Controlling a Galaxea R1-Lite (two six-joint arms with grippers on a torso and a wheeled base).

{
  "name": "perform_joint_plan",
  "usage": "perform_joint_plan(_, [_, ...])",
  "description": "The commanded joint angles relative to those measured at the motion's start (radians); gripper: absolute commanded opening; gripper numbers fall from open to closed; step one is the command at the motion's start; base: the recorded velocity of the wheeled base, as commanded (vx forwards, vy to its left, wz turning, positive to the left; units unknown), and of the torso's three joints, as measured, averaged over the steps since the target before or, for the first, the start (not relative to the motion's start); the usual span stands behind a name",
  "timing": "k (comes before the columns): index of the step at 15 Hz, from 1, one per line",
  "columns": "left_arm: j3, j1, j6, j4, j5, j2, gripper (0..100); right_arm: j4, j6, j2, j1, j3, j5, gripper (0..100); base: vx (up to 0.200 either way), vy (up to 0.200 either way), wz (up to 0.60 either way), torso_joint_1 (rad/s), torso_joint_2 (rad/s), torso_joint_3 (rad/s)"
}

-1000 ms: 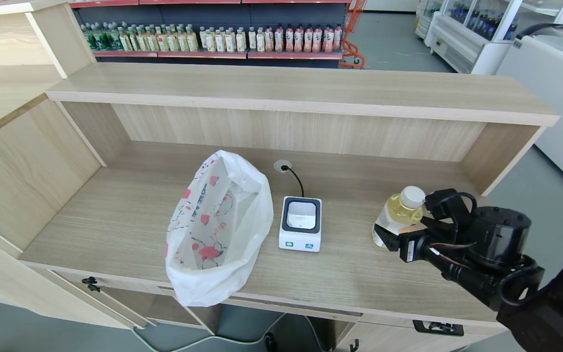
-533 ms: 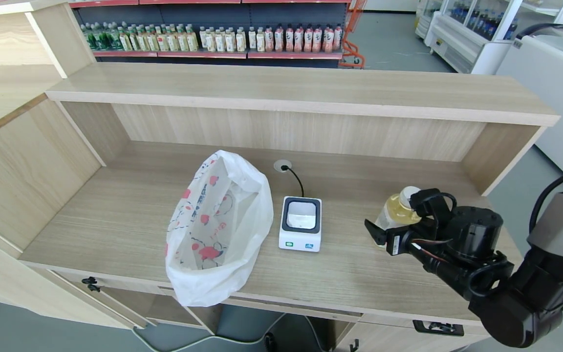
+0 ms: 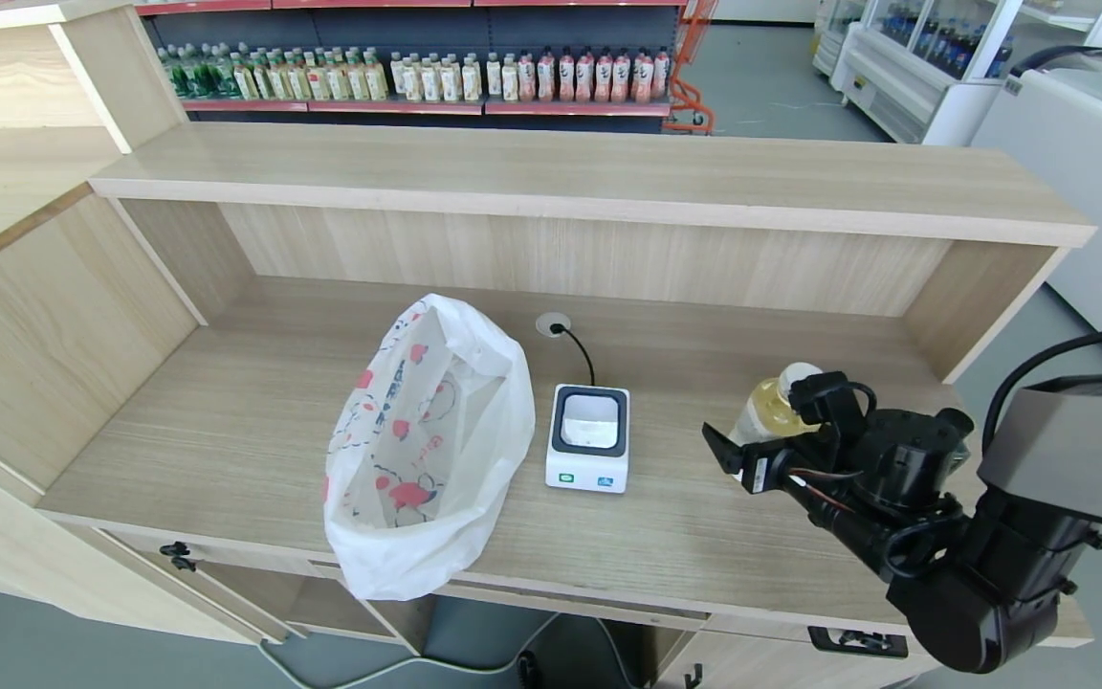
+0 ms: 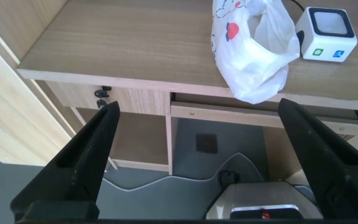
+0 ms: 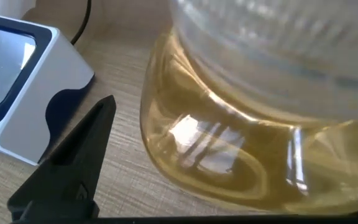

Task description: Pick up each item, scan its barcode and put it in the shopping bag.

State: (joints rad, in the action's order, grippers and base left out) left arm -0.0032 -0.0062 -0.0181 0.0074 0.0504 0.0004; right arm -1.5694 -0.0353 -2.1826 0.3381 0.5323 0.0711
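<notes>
A clear bottle (image 3: 769, 407) of yellow liquid with a white cap stands on the right of the wooden counter (image 3: 226, 431). My right gripper (image 3: 750, 438) is open at the bottle's lower body. In the right wrist view one dark finger (image 5: 73, 168) stands a small gap away from the bottle (image 5: 241, 124); the other finger is hidden. The white scanner (image 3: 589, 437) sits mid-counter, and the open white shopping bag (image 3: 427, 440) with red prints lies left of it. My left gripper (image 4: 197, 155) hangs open and holds nothing, below and in front of the counter's front edge, with the bag (image 4: 250, 50) and scanner (image 4: 329, 32) beyond it.
A black cable (image 3: 578, 349) runs from the scanner to a hole in the counter. A raised back shelf (image 3: 589, 177) and side walls enclose the counter. Drawers (image 4: 229, 112) sit under the front edge. Bottle shelves and freezers stand in the room behind.
My right arm has moved left and further onto the counter, bringing its gripper around the bottle's lower part. The bottle's cap has shifted slightly left. Bag and scanner are unmoved.
</notes>
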Motion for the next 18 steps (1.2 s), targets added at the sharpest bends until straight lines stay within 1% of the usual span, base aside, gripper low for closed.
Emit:
perform_joint_plan(1, [0.000, 0.000, 0.000, 0.000, 0.000, 0.000, 100, -0.001, -0.001, -0.031, -0.004, 0.006, -0.017, 100, 0.000, 0.000, 0.00, 0.000, 0.00, 0.000])
perform_joint_plan(2, [0.000, 0.000, 0.000, 0.000, 0.000, 0.000, 100, -0.001, -0.001, -0.034, -0.010, 0.008, -0.024, 100, 0.000, 0.000, 0.00, 0.000, 0.00, 0.000])
perform_joint_plan(3, [0.000, 0.000, 0.000, -0.001, 0.000, 0.000, 100, -0.001, 0.000, -0.043, -0.013, 0.021, -0.027, 0, 0.000, 0.000, 0.00, 0.000, 0.00, 0.000])
perform_joint_plan(6, [0.000, 0.000, 0.000, 0.000, 0.000, 0.000, 100, -0.001, -0.005, -0.056, -0.025, 0.048, -0.065, 0, 0.000, 0.000, 0.00, 0.000, 0.00, 0.000])
perform_joint_plan(11, [0.000, 0.000, 0.000, 0.000, 0.000, 0.000, 100, -0.001, -0.003, -0.051, -0.040, 0.074, -0.079, 0, 0.000, 0.000, 0.00, 0.000, 0.00, 0.000])
perform_joint_plan(12, [0.000, 0.000, 0.000, 0.000, 0.000, 0.000, 100, -0.001, -0.005, -0.042, -0.050, 0.081, -0.119, 0, 0.000, 0.000, 0.00, 0.000, 0.00, 0.000])
perform_joint_plan(14, [0.000, 0.000, 0.000, 0.000, 0.000, 0.000, 100, -0.001, -0.005, -0.031, -0.060, 0.094, -0.143, 0, 0.000, 0.000, 0.00, 0.000, 0.00, 0.000])
perform_joint_plan(16, [0.000, 0.000, 0.000, -0.001, 0.000, 0.000, 100, -0.001, -0.005, 0.014, -0.062, 0.103, -0.157, 0, 0.000, 0.000, 0.00, 0.000, 0.00, 0.000])
perform_joint_plan(18, [0.000, 0.000, 0.000, 0.000, 0.000, 0.000, 100, -0.001, 0.002, 0.086, -0.074, 0.090, -0.195, 0, 0.000, 0.000, 0.00, 0.000, 0.00, 0.000])
